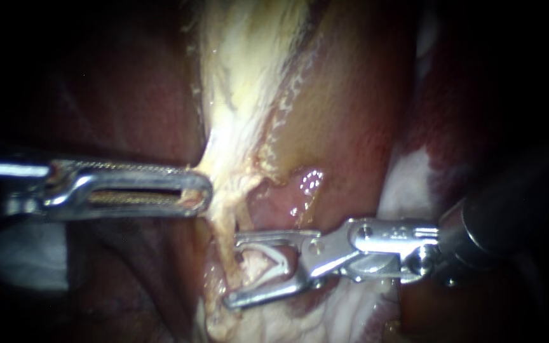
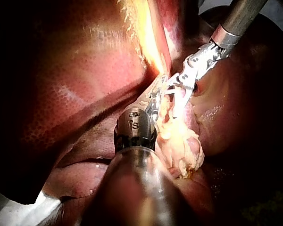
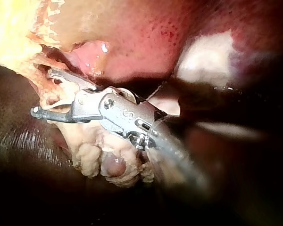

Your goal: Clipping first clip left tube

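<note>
While my left instrument's slotted steel tool (image 1: 201, 194) is lying level, pinching pale fatty tissue (image 1: 223, 159), my right instrument's tool (image 1: 231, 270) is reaching across, jaws wide around a pale tube (image 1: 223, 222), holding a white V-shaped clip (image 1: 279, 259).

Left instrument (image 1: 203, 195): long bright-steel jaws w/ lengthwise slot & fine serrated teeth, curved silver link at the hinge, dark shaft behind. Right instrument (image 1: 232, 270): shorter polished-steel jaws, boxy silver wrist w/ round pins & small screws, steel collar, smooth dark-grey tube shaft.
</note>
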Motion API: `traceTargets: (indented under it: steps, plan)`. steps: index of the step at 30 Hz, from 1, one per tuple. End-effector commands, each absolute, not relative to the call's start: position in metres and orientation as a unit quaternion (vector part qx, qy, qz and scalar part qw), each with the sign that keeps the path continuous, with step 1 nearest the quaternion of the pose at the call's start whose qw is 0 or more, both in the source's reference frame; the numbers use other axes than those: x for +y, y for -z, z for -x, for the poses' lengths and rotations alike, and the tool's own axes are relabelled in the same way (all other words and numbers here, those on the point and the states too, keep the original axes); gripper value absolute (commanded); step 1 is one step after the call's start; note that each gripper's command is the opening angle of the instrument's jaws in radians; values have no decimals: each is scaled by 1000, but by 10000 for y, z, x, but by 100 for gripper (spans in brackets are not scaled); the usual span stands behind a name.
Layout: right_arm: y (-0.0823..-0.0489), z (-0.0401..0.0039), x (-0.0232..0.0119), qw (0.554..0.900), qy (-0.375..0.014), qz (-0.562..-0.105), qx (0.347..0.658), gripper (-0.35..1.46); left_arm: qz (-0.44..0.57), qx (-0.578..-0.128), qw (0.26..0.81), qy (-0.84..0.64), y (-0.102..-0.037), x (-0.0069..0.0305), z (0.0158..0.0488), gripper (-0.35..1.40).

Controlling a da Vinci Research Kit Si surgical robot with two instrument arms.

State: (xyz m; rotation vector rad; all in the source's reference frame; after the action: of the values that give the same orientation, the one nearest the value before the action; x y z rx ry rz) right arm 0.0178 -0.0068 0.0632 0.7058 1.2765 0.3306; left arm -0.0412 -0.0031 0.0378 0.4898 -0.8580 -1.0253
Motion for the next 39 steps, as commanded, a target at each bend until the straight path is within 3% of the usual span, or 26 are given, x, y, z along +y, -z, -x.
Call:
traceTargets:
  steps: [1,11,33,35,38,39]
  plan:
    - [-632,-179,-71,732,-145,-324,582,60,-225,-394,757,470,-379,-30,412,-35]
    - [-625,-185,-89,722,-111,-341,591,58,-226,-394,757,469,-382,-27,410,-35]
    - [-647,-214,-98,725,-103,-341,589,48,-226,-394,757,470,-383,-26,412,-35]
    - [-649,-213,-97,726,-103,-341,588,41,-226,-394,757,470,-383,-26,412,-35]
    - [-653,-207,-97,736,-102,-339,577,3,-226,-394,757,470,-383,-26,412,-35]
    - [-654,-205,-96,739,-102,-339,574,-18,-226,-394,757,470,-383,-26,412,-35]
